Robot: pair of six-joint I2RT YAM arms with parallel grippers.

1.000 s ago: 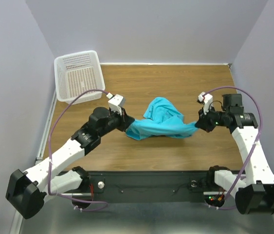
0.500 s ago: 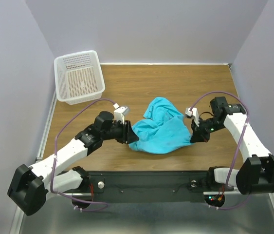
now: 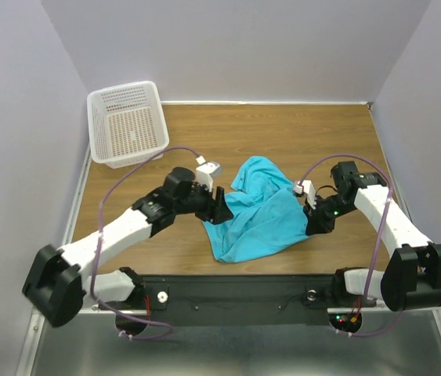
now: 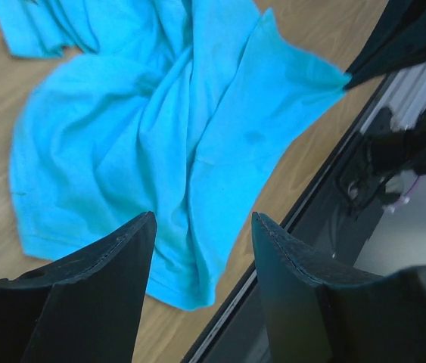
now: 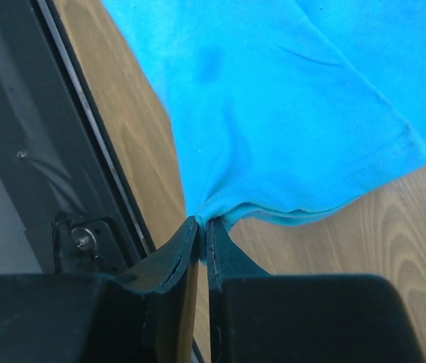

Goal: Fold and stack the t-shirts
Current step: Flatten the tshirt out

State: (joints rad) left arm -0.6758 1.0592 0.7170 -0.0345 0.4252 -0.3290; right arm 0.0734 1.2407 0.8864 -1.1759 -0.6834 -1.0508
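A crumpled turquoise t-shirt (image 3: 255, 215) lies on the wooden table, with one part reaching towards the near edge. My left gripper (image 3: 218, 207) hovers at its left side. In the left wrist view the gripper (image 4: 201, 219) is open above the cloth (image 4: 160, 136), and nothing sits between its fingers. My right gripper (image 3: 310, 223) is at the shirt's right corner. In the right wrist view its jaws (image 5: 203, 221) stand almost together, pinching a bunched edge of the shirt (image 5: 288, 113) at their tips.
A white mesh basket (image 3: 126, 125) stands at the far left corner of the table. The black front rail (image 3: 236, 286) runs along the near edge, close to the shirt's lower tip. Grey walls enclose the table on three sides.
My left gripper has opened and let go of the shirt's left edge. Both arms have moved inwards and towards the near edge. The shirt has slackened and spread towards the front.
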